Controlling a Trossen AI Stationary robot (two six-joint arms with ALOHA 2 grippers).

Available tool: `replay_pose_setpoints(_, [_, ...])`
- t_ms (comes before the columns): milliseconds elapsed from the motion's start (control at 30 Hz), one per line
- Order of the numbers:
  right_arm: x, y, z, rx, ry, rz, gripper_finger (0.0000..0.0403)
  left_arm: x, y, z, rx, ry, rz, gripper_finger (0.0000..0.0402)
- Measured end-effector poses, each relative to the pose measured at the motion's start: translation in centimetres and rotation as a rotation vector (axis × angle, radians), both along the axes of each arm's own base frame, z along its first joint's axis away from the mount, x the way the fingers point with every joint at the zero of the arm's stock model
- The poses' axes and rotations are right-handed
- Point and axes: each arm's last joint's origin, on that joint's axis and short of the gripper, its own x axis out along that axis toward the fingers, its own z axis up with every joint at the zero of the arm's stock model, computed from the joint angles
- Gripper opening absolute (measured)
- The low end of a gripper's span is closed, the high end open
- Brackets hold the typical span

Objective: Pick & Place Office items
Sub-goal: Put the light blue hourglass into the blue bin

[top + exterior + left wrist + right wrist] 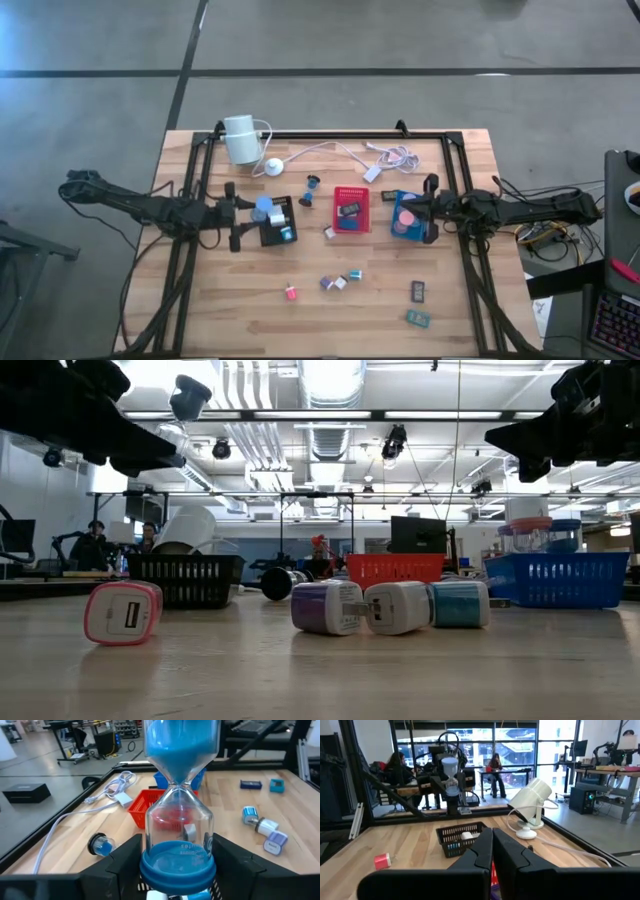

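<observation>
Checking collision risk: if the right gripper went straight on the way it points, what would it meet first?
Probably the black tray, ahead of the shut right gripper, past the red tray. Height is unclear; it might clear the rim and reach the hourglass the left gripper holds.

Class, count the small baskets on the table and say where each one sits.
3: black basket on the left by the left gripper, red basket in the middle, blue basket on the right under the right gripper. None looks hidden.

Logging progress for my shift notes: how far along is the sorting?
Done: some items already lie in the black tray, red tray and blue tray. In hand: left pincer holds a blue sand timer; right pincer is shut, empty. Left: several pieces loose on the table.
</observation>
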Motion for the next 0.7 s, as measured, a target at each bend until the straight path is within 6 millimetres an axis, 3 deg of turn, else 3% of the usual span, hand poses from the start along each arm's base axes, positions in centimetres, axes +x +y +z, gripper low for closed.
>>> replay_pose_setpoints(200, [0.5,0.2,-0.4,-0.015,0.046,0.051,0.0008,0.4,0.1,1.9,-0.003,0.011,0.024,0.0203])
replay_pose_setpoints(367, [0.9,0.2,-0.2,-0.056,0.024,0.049,0.0018,1.3,0.0,4.6,0.016,0.077,0.034,0.0203])
replay_pose_setpoints(700, [2.1,0.2,2.3,-0.160,0.000,0.038,0.0110,4.8,-0.4,9.6,0.094,0.338,0.053,0.0203])
